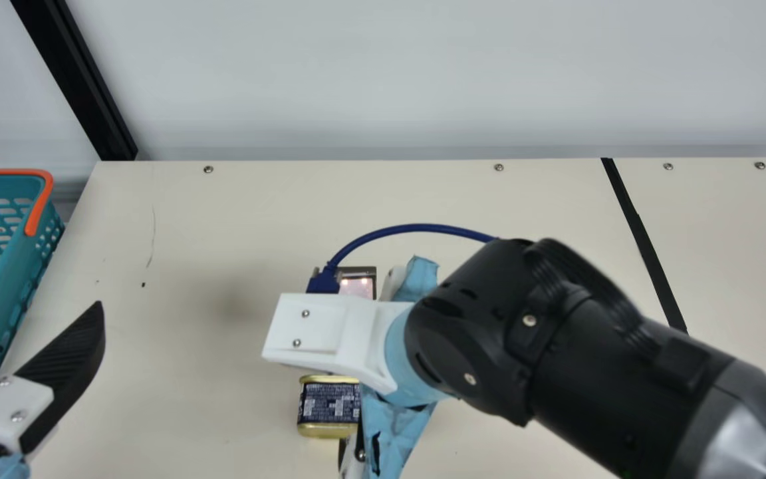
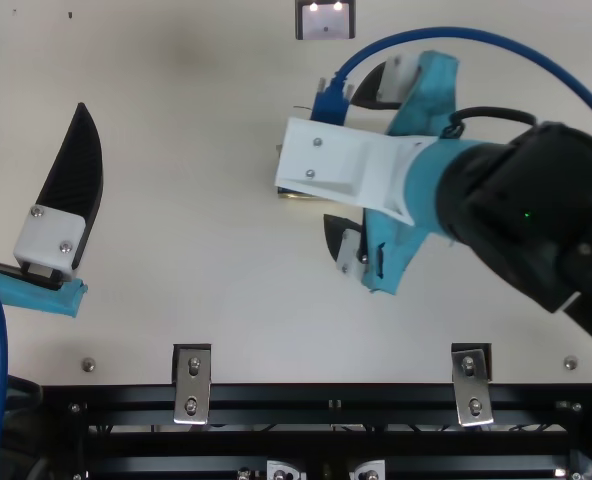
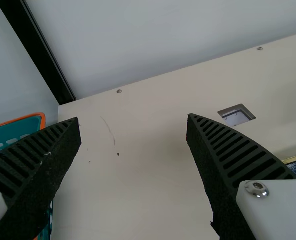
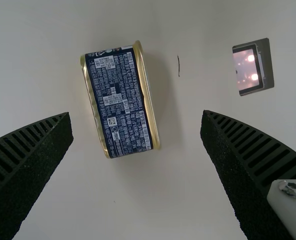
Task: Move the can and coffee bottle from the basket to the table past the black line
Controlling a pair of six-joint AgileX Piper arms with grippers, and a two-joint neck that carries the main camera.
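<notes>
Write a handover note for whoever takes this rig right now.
Left gripper: open, empty, beside the basket.
Right gripper: open, empty, above the can.
Can: on its side on the table, between basket and black line.
Coffee bottle: whereabouts cannot be told.
Done: can out of the basket.
Left: can past the line; bottle unconfirmed.

Here's the right arm (image 1: 609, 386), slanting in from the near right, black wrist (image 2: 516, 205) bent, and the right end effector (image 2: 341, 158) angled left and downward, fingers (image 4: 30, 160) spread wide! Over on the near left, the left end effector (image 1: 46, 291) points toward the far side, its ribbed fingers (image 3: 233, 155) wide apart too.
</notes>
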